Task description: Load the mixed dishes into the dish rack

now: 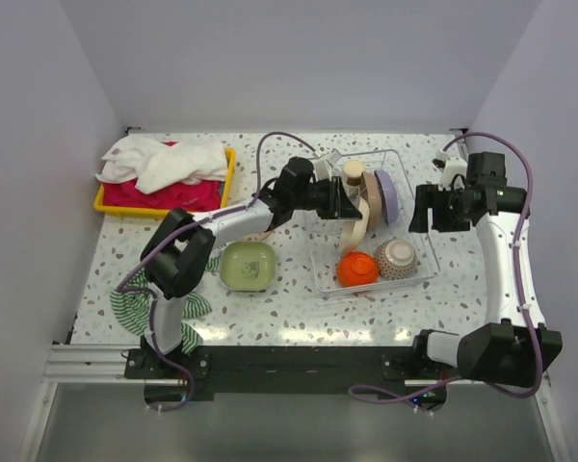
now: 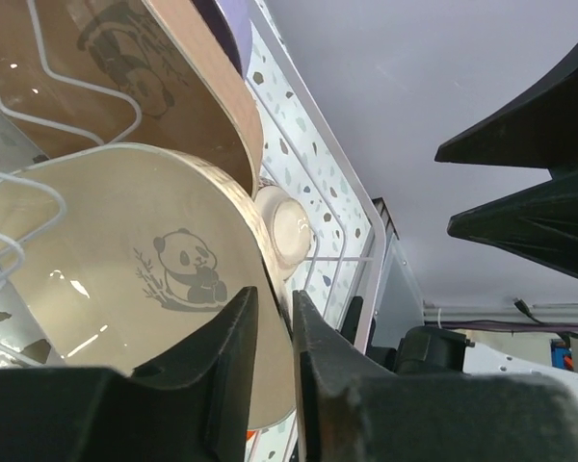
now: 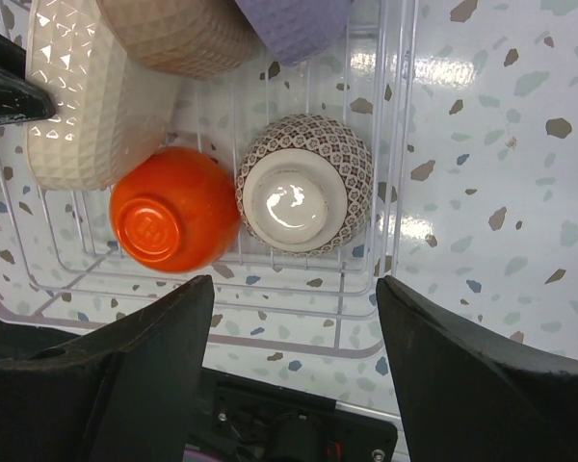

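Note:
The dish rack (image 1: 416,252) stands right of the table's middle. It holds an upright lilac plate (image 1: 389,196), a tan plate (image 1: 372,192), a beige cup (image 1: 354,171), an upturned orange bowl (image 1: 356,269) and an upturned speckled bowl (image 1: 398,257). My left gripper (image 1: 342,200) is shut on the rim of a cream panda plate (image 2: 125,260), which stands tilted among the rack wires (image 2: 337,192) in front of the brown plate (image 2: 154,67). My right gripper (image 1: 426,210) is open and empty above the rack's right edge, to the right of the orange bowl (image 3: 169,221) and the speckled bowl (image 3: 303,197).
A pale green rounded-square plate (image 1: 248,266) lies on the table left of the rack. A yellow tray of towels (image 1: 164,173) stands at the back left. A green striped cloth (image 1: 135,303) lies at the front left beside the left arm's base.

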Tool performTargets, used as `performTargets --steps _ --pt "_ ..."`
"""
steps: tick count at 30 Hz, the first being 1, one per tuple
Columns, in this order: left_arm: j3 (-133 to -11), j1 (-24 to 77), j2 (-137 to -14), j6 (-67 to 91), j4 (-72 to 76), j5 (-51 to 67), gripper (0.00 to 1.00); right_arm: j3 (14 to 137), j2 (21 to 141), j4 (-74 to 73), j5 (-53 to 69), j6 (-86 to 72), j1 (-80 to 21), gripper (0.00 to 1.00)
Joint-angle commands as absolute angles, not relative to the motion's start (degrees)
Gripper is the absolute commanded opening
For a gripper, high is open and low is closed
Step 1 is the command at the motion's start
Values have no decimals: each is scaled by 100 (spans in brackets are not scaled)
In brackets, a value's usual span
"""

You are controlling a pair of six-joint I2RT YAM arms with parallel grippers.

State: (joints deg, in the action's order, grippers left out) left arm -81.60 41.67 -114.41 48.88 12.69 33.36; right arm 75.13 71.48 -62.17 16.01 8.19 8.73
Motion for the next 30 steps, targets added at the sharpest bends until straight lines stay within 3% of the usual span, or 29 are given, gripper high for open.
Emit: performTargets --steps 1,4,14,30 --pt "-8429 4184 -11558 4799 1494 3445 15 7629 7066 -6170 1644 844 888 73" --pt "-8455 4166 -11505 4886 1564 3437 0 7673 7110 -6187 1644 844 896 73" --pt "-8077 3929 -11557 6669 2865 3305 0 8015 7391 -6257 1547 773 888 73" --pt "-8218 3920 -12111 7348 3858 2769 0 8428 7760 -6372 1336 773 888 73"
